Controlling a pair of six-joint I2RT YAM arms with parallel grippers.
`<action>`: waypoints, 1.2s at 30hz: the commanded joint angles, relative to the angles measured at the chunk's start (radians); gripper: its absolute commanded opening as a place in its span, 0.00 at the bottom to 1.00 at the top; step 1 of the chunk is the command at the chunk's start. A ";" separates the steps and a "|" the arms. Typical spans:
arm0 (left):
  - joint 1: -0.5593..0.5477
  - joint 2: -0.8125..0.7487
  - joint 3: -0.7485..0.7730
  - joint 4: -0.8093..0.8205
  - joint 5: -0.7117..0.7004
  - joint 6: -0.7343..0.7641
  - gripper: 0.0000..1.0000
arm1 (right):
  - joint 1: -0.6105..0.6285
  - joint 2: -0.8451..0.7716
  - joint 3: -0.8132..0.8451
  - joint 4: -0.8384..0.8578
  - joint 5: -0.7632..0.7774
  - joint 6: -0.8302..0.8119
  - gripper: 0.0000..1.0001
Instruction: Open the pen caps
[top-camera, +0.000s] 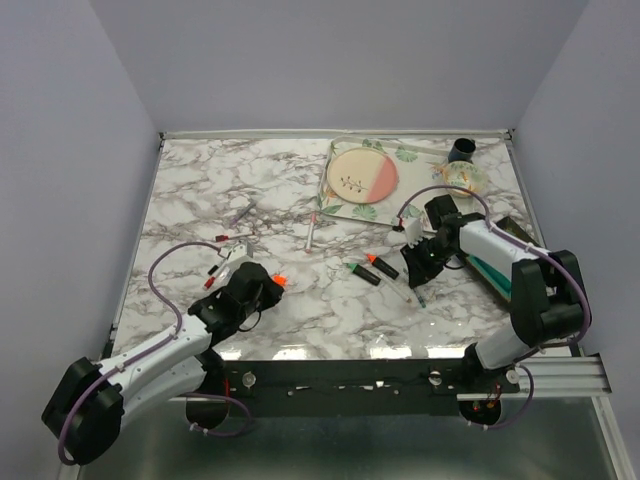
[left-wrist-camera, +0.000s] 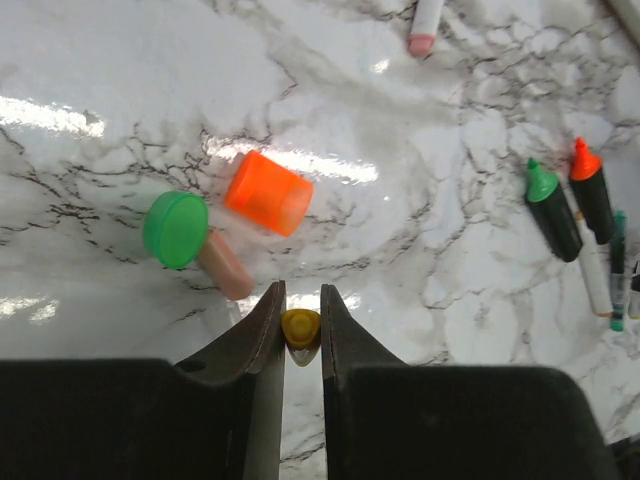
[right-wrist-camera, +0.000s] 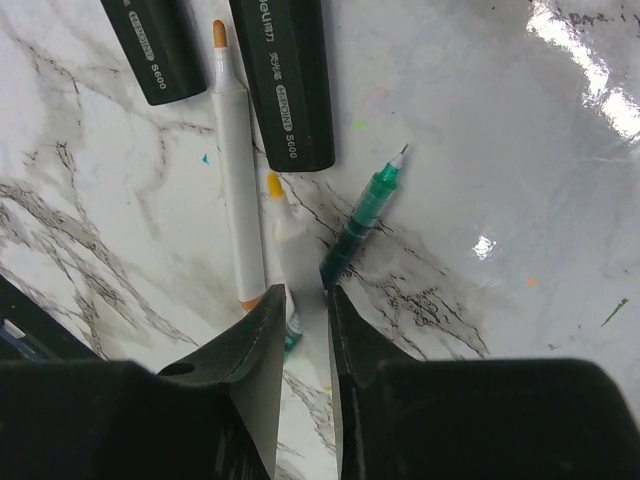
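My left gripper (left-wrist-camera: 300, 325) is shut on a small yellow pen cap (left-wrist-camera: 300, 328), held just above the marble table. Loose on the table ahead of it lie an orange cap (left-wrist-camera: 268, 192), a green cap (left-wrist-camera: 175, 229) and a pink cap (left-wrist-camera: 225, 265). The orange cap also shows in the top view (top-camera: 278, 281) beside the left gripper (top-camera: 258, 290). My right gripper (right-wrist-camera: 303, 295) is letting go of a white pen with a yellow tip (right-wrist-camera: 293, 240), low over the table. A thin green pen (right-wrist-camera: 365, 215) and an uncapped white orange-tipped pen (right-wrist-camera: 235, 170) lie beside it.
Two uncapped black highlighters (right-wrist-camera: 285, 80) (right-wrist-camera: 150, 45) lie ahead of the right gripper. A floral tray with a plate (top-camera: 345, 205) and a black cup (top-camera: 463, 150) stand at the back right. More pens lie at the left (top-camera: 240, 215) and centre (top-camera: 312, 232).
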 joint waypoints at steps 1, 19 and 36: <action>-0.005 0.111 0.035 -0.031 -0.027 0.076 0.06 | 0.011 0.022 0.015 0.013 0.023 0.006 0.33; -0.005 0.197 0.107 -0.089 -0.066 0.131 0.45 | 0.013 -0.072 0.016 -0.004 -0.029 -0.011 0.43; 0.064 0.450 0.457 0.040 0.091 0.321 0.73 | 0.011 -0.222 0.006 -0.021 -0.109 -0.079 0.44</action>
